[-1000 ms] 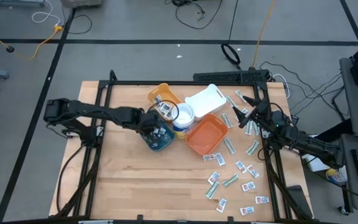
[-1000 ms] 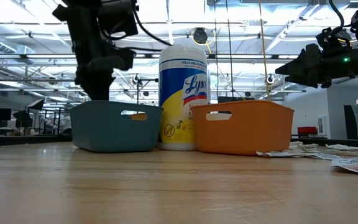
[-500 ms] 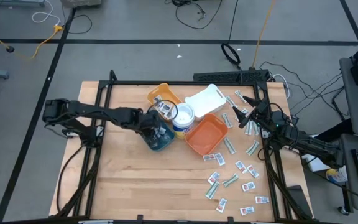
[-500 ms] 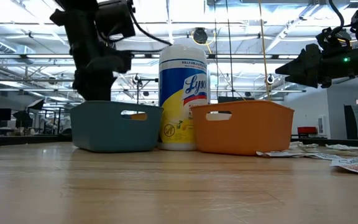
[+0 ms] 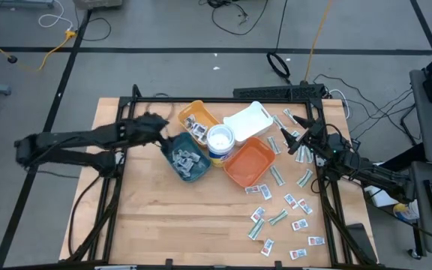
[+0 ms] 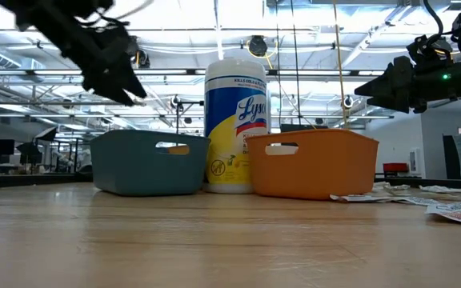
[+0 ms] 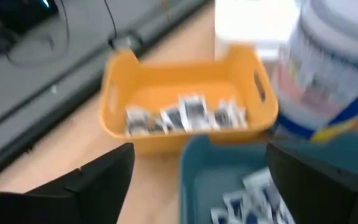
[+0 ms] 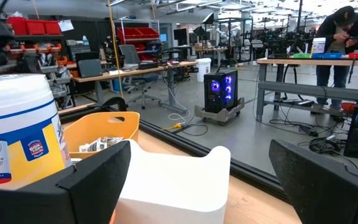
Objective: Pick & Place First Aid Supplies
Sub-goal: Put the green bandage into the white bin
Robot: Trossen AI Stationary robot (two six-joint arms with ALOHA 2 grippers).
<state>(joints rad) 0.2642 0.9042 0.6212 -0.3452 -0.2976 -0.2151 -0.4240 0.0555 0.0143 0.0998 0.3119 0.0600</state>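
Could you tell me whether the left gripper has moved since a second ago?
Yes. The left gripper has pulled back off the blue tray, toward the table's left side.

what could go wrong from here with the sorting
The tub stands tight between the blue tray, yellow tray and orange tray, so an arm reaching in might knock it over. Loose packets lie near the table edge and could be swept off.

Bright overhead light, blurred left wrist view
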